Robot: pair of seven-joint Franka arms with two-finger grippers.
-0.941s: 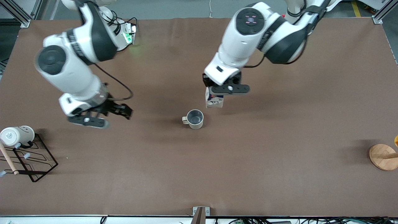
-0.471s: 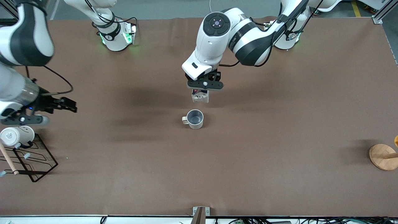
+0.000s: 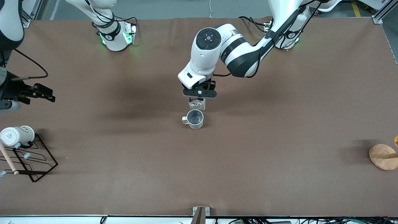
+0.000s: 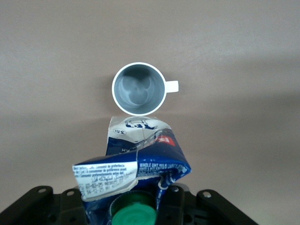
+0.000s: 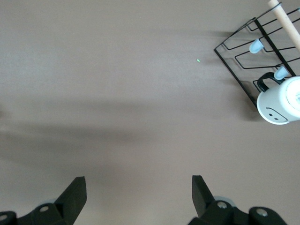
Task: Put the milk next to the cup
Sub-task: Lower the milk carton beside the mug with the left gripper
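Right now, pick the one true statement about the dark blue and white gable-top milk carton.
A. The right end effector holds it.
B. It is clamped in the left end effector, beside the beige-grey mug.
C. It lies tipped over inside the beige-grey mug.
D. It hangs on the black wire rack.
B: the left end effector is shut on the dark blue and white gable-top milk carton, right beside the beige-grey mug.

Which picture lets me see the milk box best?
The left wrist view: the milk fills its lower middle, showing label and green cap, held in the left gripper's jaws beside the cup. The front view shows only a sliver under the gripper; the right wrist view shows none.
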